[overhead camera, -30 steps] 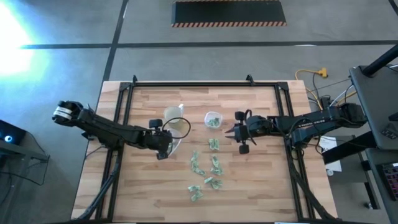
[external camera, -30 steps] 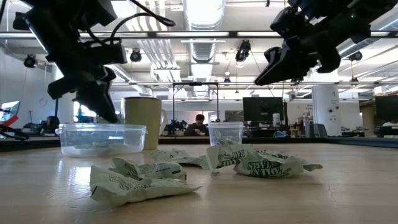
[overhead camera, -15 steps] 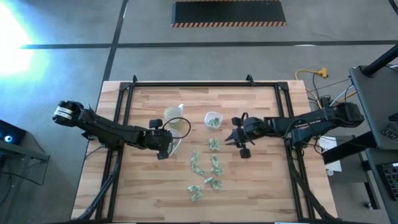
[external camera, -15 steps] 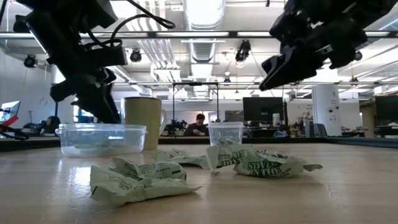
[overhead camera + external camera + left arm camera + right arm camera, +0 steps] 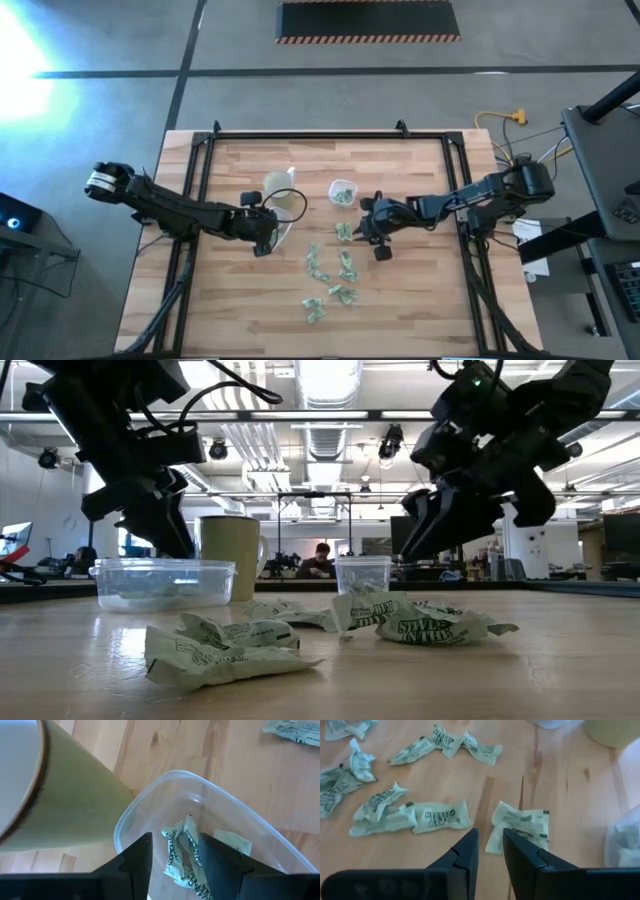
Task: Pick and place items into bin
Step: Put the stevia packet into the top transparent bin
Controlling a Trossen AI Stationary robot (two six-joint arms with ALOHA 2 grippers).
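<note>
Several pale-green crinkled items (image 5: 345, 265) lie loose on the wooden table, right of a clear bin (image 5: 291, 212). My left gripper (image 5: 175, 855) hangs open over the bin, where a few items (image 5: 181, 851) lie on the bottom. My right gripper (image 5: 490, 851) is low over the table with its fingers a narrow gap apart and nothing between them. One item (image 5: 520, 822) lies flat just ahead of it. In the high view my right gripper (image 5: 363, 228) stands just right of that item (image 5: 343, 232).
A pale yellowish cup (image 5: 276, 185) stands right behind the bin. A small clear container (image 5: 343, 192) with green pieces stands at mid-table, behind the loose pile. Black frame rails (image 5: 205, 160) border the table. Bare wood lies toward the near edge.
My left gripper has opened while staying over the bin. My right gripper has gone toward the table's left and down, from beside the small container to the nearest loose item. The items on the table have not moved.
</note>
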